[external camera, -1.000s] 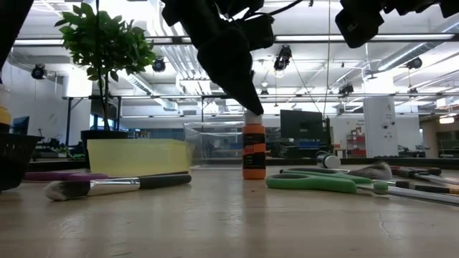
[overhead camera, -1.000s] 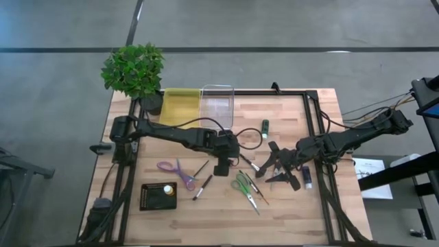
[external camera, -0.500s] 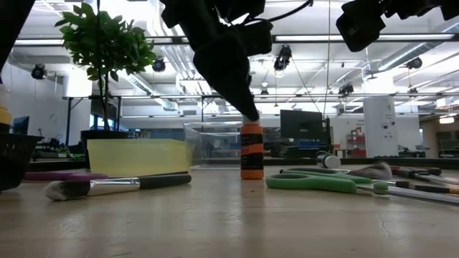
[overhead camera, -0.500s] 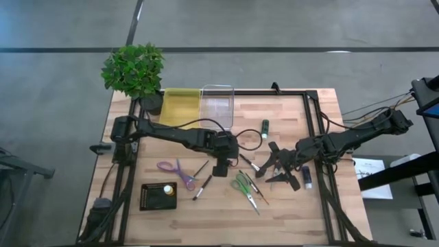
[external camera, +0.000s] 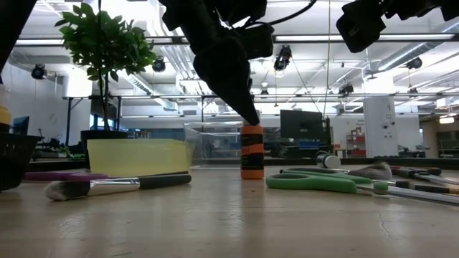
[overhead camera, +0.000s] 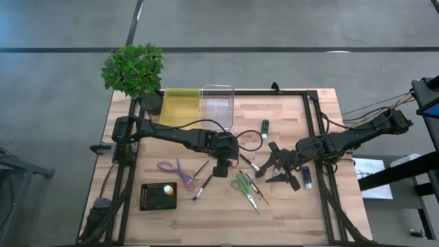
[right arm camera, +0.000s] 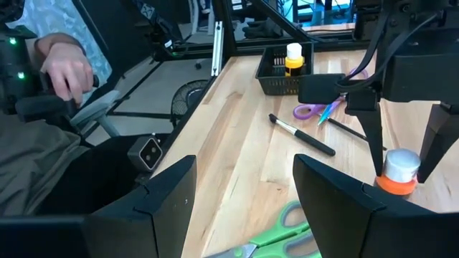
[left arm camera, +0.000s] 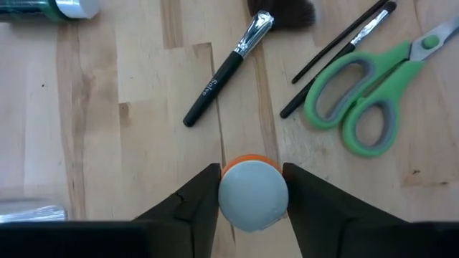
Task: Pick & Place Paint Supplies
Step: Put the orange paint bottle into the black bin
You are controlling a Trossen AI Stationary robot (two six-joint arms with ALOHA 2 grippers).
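Note:
An orange paint bottle with a white cap stands upright on its base at the table's middle. My left gripper is open and points down over it, with one finger on each side of the cap. In the right wrist view a gap shows between those fingers and the cap. My right gripper is open and hovers right of centre, touching nothing. A green bottle lies on the table. A dark bottle lies by the right rail. Dark-handled brushes lie flat.
Green scissors and purple scissors lie near the bottle. A black basket holds a yellow bottle. A clear bin, a yellow bin and a potted plant stand at the far edge. A person's hand shows beyond the table.
My left gripper has come down over the orange bottle. The white cap, which showed below the fingers a second ago in the low view, now sits behind a finger.

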